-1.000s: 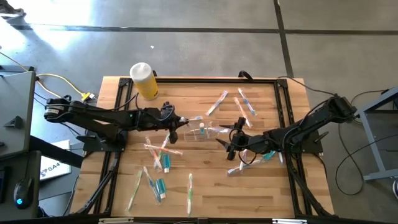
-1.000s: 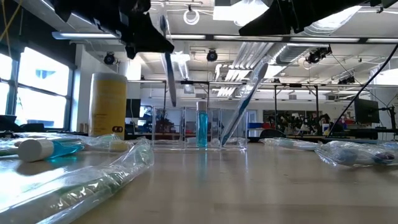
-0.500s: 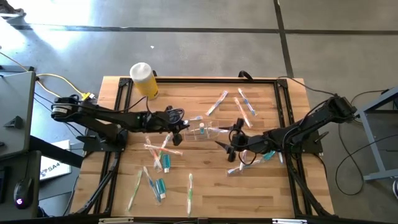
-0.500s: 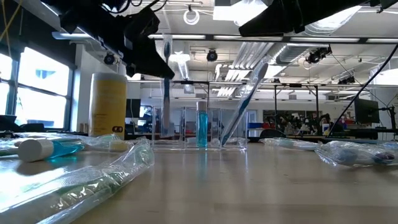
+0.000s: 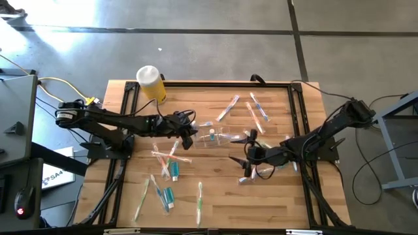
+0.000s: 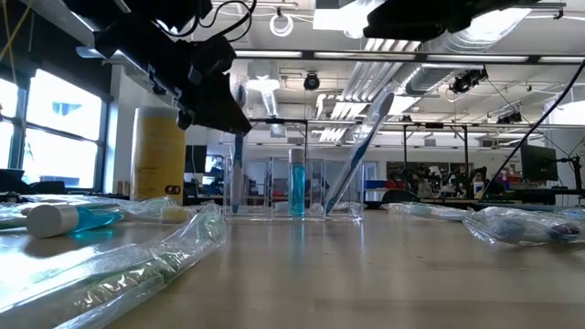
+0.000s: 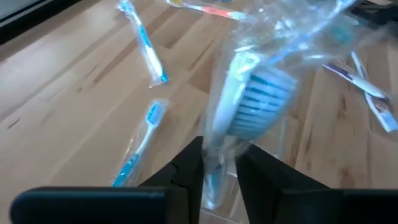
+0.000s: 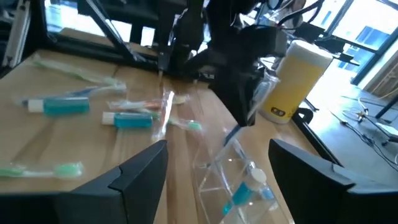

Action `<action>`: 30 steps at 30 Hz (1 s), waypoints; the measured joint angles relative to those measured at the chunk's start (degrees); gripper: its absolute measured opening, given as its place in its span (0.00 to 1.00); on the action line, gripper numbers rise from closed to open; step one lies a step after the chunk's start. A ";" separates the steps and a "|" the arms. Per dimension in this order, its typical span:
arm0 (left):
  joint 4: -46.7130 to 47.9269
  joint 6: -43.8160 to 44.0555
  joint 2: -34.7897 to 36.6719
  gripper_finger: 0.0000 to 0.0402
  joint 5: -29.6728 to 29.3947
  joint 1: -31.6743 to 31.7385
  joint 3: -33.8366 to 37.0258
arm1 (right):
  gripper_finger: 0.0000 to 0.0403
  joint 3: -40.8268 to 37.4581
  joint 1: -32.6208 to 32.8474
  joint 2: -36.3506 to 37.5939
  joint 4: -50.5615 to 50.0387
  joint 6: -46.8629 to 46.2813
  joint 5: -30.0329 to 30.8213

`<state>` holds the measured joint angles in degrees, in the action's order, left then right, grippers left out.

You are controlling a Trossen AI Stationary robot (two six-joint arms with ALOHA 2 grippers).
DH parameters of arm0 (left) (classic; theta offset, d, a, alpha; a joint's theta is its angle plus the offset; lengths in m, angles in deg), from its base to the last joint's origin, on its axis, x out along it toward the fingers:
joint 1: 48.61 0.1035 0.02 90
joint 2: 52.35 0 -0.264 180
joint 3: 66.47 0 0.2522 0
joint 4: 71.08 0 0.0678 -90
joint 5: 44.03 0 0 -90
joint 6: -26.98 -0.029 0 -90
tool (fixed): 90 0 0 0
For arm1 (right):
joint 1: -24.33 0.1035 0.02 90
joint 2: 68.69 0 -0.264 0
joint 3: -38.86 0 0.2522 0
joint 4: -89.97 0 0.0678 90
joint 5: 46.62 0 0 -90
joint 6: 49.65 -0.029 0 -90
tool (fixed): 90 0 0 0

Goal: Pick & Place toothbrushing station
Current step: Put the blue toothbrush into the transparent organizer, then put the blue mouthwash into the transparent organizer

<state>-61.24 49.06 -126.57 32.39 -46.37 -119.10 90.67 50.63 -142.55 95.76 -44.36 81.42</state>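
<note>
The clear container (image 5: 212,136) stands mid-table; in the low view the container (image 6: 274,187) holds an upright teal tube (image 6: 296,187) and a leaning blue toothbrush (image 6: 361,151). A wrapped toothbrush (image 6: 238,174) stands upright at its left end, head (image 7: 264,99) up. My left gripper (image 5: 191,132) sits around it just left of the container, and in its own wrist view the left gripper (image 7: 219,177) has its fingers a little apart. My right gripper (image 5: 250,155) hovers open to the container's near right; the right gripper (image 8: 217,152) has nothing between its fingers. My left gripper has a finger (image 7: 186,168) on each side of the wrapped toothbrush's handle (image 7: 221,134), just below the head. The clear wrapper fills the gap, and I cannot tell whether the fingers touch it. The toothbrush stands upright with its lower end (image 6: 235,206) down in the container.
A yellow bottle (image 5: 151,83) stands at the far left. Wrapped toothbrushes and teal-ended tubes lie scattered at the near left (image 5: 166,179) and far right (image 5: 251,108). One tube (image 6: 69,219) and a wrapped toothbrush (image 6: 137,265) lie close to the low camera.
My left gripper has come down and toward the container, carrying the wrapped toothbrush. The toothbrush has swung from tilted to upright and sunk until its lower end stands in the container's left end. My right gripper has drawn back a little from the container toward the table's near right.
</note>
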 joint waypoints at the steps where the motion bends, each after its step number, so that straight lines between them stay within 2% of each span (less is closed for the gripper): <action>1: -0.22 -0.70 0.00 0.24 0.87 0.00 0.00 | 0.67 -0.02 0.37 0.24 0.01 -0.77 0.19; 5: -0.96 -3.37 0.25 0.33 2.53 0.00 -0.53 | 0.67 0.00 1.75 2.59 -2.88 -4.47 0.79; 7: -0.97 -4.59 0.28 0.39 2.66 0.00 -1.25 | 0.67 0.02 2.35 4.79 -6.56 -9.60 0.83; 11: 2.59 -7.24 0.28 0.48 2.70 0.00 -3.70 | 0.67 2.39 2.62 10.36 -23.84 -31.49 -0.94; 14: 5.56 -9.77 0.32 0.52 2.68 0.00 -6.14 | 0.67 5.11 2.15 13.63 -38.94 -50.29 -8.91; 17: 9.48 -12.60 0.31 0.54 2.58 0.00 -8.80 | 0.67 6.48 1.00 15.39 -50.61 -61.66 -22.13; 19: 11.15 -12.96 0.33 0.54 2.45 0.00 -10.34 | 0.67 6.79 -0.03 16.40 -55.32 -70.67 -27.90; 23: 12.73 -13.05 0.33 0.54 2.32 0.00 -11.69 | 0.64 6.79 -2.17 16.82 -63.72 -88.69 -32.15; 30: 13.17 -13.32 0.33 0.54 2.33 0.00 -12.09 | 0.59 6.79 -4.56 15.33 -75.99 -109.28 -42.61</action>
<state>-48.07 35.74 -126.24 34.72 -46.37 -131.19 97.47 46.07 -127.22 19.77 -153.64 38.81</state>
